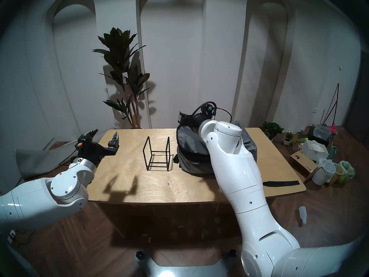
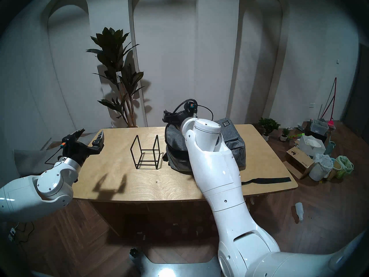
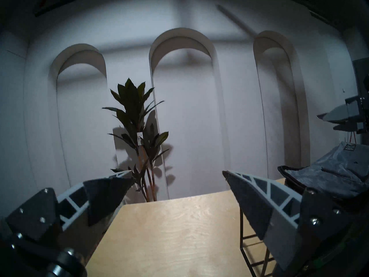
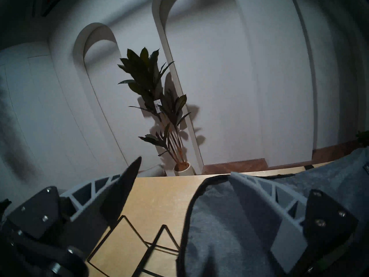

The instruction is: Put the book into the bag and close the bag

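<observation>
Grey fabric under the tool: the right gripper hangs over the bag's top flap with its jaws spread wide and nothing between them; one finger lies over the cloth, the other over bare wood.
Bag: the bag sits directly below and to the right of that gripper, a heathered backpack lying on the table; its black zip edge runs between the two fingers in the right wrist view.
Flap: it looks laid down over the opening, though whether the zip is drawn shut I cannot tell.
Book: no book shows in any view.
Stand: the black wire-frame stand is just beside the bag, to the left of the right gripper, and holds nothing.
Left gripper: the left gripper is well apart, beyond the stand at the table's left edge, lifted off the wood, jaws released and holding nothing.
Step in hand: opening the bag, by my reading; the loading part is still to come.
Next move: the right gripper would need to come down onto the zip edge or its pull (not visible here) and pinch it, while the left comes across to steady the soft fabric.
</observation>
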